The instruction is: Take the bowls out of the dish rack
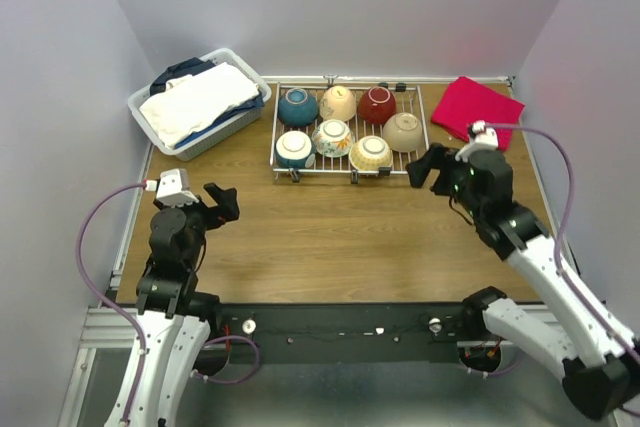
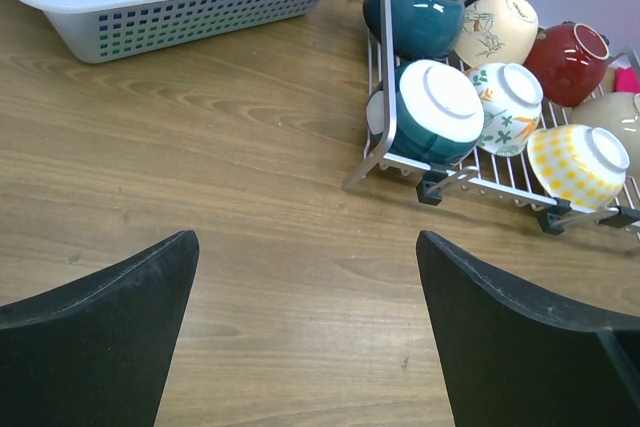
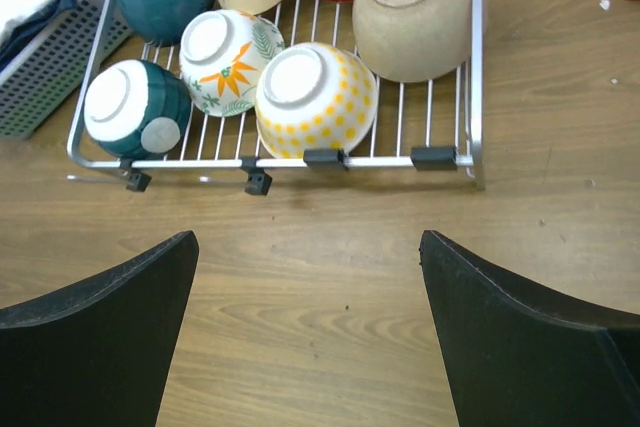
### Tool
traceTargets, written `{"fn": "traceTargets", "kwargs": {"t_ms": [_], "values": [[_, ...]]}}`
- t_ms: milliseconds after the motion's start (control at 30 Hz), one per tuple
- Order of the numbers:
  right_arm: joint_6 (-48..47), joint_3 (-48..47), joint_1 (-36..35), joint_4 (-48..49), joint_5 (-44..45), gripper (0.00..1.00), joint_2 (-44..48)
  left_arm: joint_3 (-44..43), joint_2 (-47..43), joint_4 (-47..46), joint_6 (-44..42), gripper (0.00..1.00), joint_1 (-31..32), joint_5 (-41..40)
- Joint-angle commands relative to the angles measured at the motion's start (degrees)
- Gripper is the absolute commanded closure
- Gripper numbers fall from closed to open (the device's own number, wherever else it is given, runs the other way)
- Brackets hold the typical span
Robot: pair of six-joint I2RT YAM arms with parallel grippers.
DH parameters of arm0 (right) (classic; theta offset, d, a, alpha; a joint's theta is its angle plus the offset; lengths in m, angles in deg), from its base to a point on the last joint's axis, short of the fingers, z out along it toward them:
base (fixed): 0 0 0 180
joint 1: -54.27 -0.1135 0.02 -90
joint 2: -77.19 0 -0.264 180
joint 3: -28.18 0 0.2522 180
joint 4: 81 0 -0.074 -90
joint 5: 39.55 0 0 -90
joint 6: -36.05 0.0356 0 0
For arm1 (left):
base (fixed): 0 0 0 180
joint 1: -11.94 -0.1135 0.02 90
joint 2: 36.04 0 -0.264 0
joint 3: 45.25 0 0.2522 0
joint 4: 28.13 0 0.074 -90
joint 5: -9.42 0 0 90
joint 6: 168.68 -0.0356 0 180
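Note:
The silver wire dish rack point(image 1: 349, 174) lies at the back middle of the wooden table with several bowls upside down in it. A teal bowl point(image 1: 297, 106), a cream one point(image 1: 338, 103) and a dark red one point(image 1: 377, 105) fill the back row. In front sit a teal-and-white bowl point(image 2: 437, 112), a floral bowl point(image 3: 231, 60), a yellow-dotted bowl point(image 3: 315, 97) and a beige bowl point(image 3: 412, 12). My left gripper point(image 1: 223, 202) hovers open over bare wood, left of and nearer than the rack. My right gripper point(image 1: 430, 169) stands open just off the rack's front right corner. Both hold nothing.
A white plastic basket point(image 1: 200, 102) of folded laundry stands at the back left, close to the rack's left end. A red cloth point(image 1: 478, 110) lies at the back right. Grey walls close in the table on three sides.

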Motion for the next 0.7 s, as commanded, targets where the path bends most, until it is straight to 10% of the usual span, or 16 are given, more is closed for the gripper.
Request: {"fn": "traceTargets", "kwargs": {"t_ms": [0,667], "values": [[-2.4,-8.6,-0.3,2.3,-1.0,0.00,-12.6,1.4,0.9,-3.6,0.5,0.01,0.5,0.5],[-20.1,-41.1,-4.5,-12.2,1.8,0.00,-50.1,1.7,-4.3,-1.1,1.0,0.01,9.8,-9.3]]}}
